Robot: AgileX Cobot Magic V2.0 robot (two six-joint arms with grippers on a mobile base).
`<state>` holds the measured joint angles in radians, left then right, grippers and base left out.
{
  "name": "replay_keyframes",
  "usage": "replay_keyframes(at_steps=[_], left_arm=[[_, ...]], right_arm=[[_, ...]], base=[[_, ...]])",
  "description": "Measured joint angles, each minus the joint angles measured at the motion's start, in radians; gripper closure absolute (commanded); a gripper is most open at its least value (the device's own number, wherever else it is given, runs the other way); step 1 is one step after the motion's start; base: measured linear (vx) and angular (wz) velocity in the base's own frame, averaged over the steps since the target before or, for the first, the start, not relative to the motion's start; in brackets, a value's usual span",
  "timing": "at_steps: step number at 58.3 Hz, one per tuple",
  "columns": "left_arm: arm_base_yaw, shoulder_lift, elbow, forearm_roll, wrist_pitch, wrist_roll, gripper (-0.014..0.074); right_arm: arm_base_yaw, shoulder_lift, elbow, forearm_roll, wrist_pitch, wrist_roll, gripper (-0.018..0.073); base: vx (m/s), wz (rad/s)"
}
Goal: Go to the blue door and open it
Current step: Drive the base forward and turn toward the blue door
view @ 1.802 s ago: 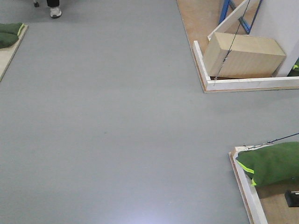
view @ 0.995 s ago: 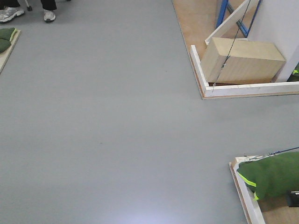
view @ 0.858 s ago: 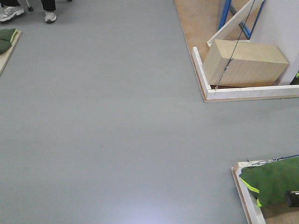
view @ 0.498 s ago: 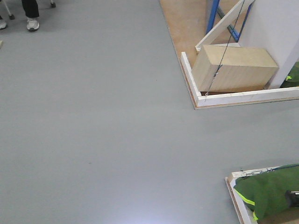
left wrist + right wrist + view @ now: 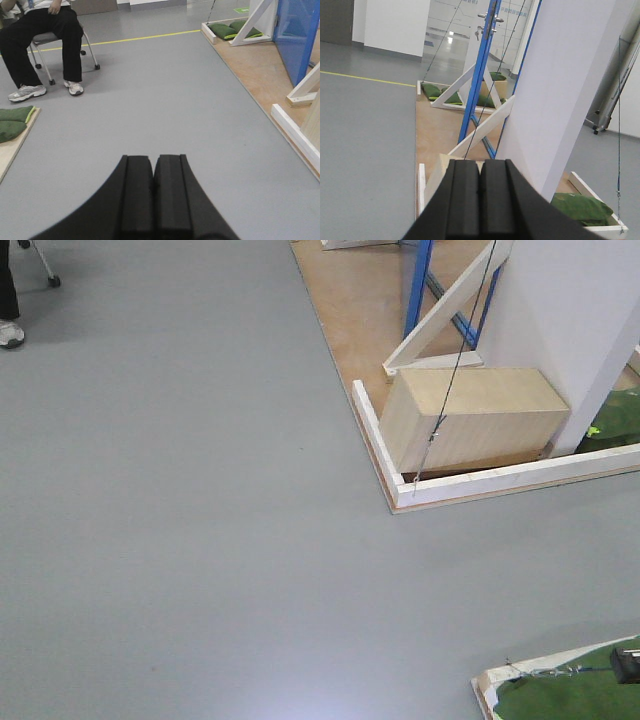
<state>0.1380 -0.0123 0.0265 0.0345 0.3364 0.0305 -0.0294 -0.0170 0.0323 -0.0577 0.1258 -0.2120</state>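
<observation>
Mostly grey floor (image 5: 200,500) in the front view, from the lower left up to the top edge. At upper right, a wooden platform (image 5: 345,310) with a white kerb, carrying a tall white wall panel (image 5: 575,310). Propped by a diagonal white brace (image 5: 440,318), with a pale wooden box (image 5: 470,420) at its foot.

On that platform, the blue door (image 5: 295,35), its glossy face at the far upper right of the left wrist view. Edge-on at top centre of the right wrist view, the blue door (image 5: 480,75) again, with its silver lever handle (image 5: 487,17) close to the top edge. Well apart from the robot, with open floor between. Cannot tell from here whether latched or ajar.

At upper left of the left wrist view, a seated person (image 5: 45,25), off to the side. Near the top edge, left of the door, green sandbags (image 5: 225,29).

At bottom centre of its own view, the left pincer (image 5: 153,165): pads pressed together, nothing between them. Same for the right pincer (image 5: 480,170) — closed and empty.

Reads as the drive-up step, with the door not yet reached and the handle untouched. Calls next for steering the base toward the upper right of the front view and squaring up on the handle side. Then for spreading one pincer before reaching for the lever.
</observation>
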Motion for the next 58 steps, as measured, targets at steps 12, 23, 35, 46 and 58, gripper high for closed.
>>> replay_keyframes(at_steps=[12, 23, 35, 46, 58], left_arm=[[0.0, 0.0, 0.0, 0.0, 0.0, 0.0, 0.0526], [0.0, 0.0, 0.0, 0.0, 0.0, 0.0, 0.0526], [0.0, 0.0, 0.0, 0.0, 0.0, 0.0, 0.0526], [0.0, 0.0, 0.0, 0.0, 0.0, 0.0, 0.0526], [0.0, 0.0, 0.0, 0.0, 0.0, 0.0, 0.0526]], right_arm=[[0.0, 0.0, 0.0, 0.0, 0.0, 0.0, 0.0557], [0.0, 0.0, 0.0, 0.0, 0.0, 0.0, 0.0557], [0.0, 0.0, 0.0, 0.0, 0.0, 0.0, 0.0557], [-0.004, 0.0, 0.0, 0.0, 0.0, 0.0, 0.0557], [-0.005, 0.0, 0.0, 0.0, 0.0, 0.0, 0.0557]], base=[[0.42, -0.02], [0.44, 0.04], [0.43, 0.12], [0.43, 0.12], [0.42, 0.08]])
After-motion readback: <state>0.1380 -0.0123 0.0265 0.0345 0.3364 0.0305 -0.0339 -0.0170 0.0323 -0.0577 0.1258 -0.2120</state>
